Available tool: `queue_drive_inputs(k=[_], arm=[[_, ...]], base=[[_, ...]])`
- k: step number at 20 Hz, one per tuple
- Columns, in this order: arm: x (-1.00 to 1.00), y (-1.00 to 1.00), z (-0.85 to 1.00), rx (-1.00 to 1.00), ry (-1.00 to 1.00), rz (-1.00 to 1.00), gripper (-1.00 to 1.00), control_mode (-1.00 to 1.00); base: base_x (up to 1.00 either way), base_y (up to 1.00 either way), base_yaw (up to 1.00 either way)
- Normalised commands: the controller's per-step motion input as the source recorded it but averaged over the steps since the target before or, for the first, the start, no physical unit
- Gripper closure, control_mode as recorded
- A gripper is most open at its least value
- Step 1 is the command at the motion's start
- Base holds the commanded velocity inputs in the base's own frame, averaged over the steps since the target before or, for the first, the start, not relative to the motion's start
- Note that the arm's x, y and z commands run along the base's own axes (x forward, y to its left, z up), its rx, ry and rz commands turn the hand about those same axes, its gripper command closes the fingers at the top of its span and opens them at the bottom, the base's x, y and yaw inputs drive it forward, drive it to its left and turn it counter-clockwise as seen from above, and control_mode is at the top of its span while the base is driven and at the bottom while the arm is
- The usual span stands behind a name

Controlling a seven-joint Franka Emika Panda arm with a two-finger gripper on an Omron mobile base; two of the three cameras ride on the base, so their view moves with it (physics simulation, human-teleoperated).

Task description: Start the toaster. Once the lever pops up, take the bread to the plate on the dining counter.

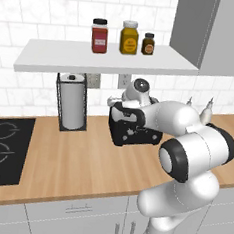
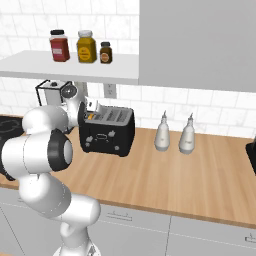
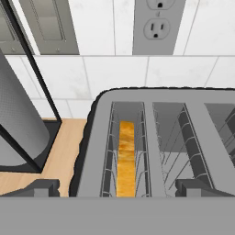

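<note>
The black toaster [image 2: 109,131] stands on the wood worktop against the tiled wall, partly behind my arm in the left base view [image 1: 137,133]. My gripper [image 2: 93,114] hangs just above its left end [image 1: 121,114], pointing down. In the hand view the toaster's top [image 3: 151,98] shows three wire-lined slots. The bread [image 3: 126,160], tan with an orange crust, stands on edge inside the left slot. My gripper [image 3: 118,190] is open, its fingertips [image 3: 43,188] wide apart on either side of that slot with nothing between them. The plate and the dining counter are out of view.
A paper towel holder [image 1: 72,104] stands left of the toaster, close to my hand. A black cooktop [image 1: 0,149] lies further left. Two white bottles [image 2: 162,132] stand right of the toaster. A shelf [image 1: 109,60] with three jars hangs overhead, with a wall outlet [image 3: 158,25] behind.
</note>
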Motion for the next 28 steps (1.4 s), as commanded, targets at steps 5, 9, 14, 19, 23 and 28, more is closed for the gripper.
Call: queue_drive_inputs(k=[5, 9, 14, 19, 23, 28], arm=[[0.0, 0.0, 0.0, 0.0, 0.0, 0.0, -1.0, -1.0], [0.0, 0.0, 0.0, 0.0, 0.0, 0.0, -1.0, -1.0], [0.0, 0.0, 0.0, 0.0, 0.0, 0.0, -1.0, -1.0], [0.0, 0.0, 0.0, 0.0, 0.0, 0.0, -1.0, -1.0], [0.0, 0.0, 0.0, 0.0, 0.0, 0.0, -1.0, -1.0], [0.0, 0.0, 0.0, 0.0, 0.0, 0.0, -1.0, -1.0]], base=[[0.0, 0.0, 0.0], [0.0, 0.0, 0.0], [0.0, 0.0, 0.0], [0.0, 0.0, 0.0], [0.0, 0.0, 0.0], [0.0, 0.0, 0.0]])
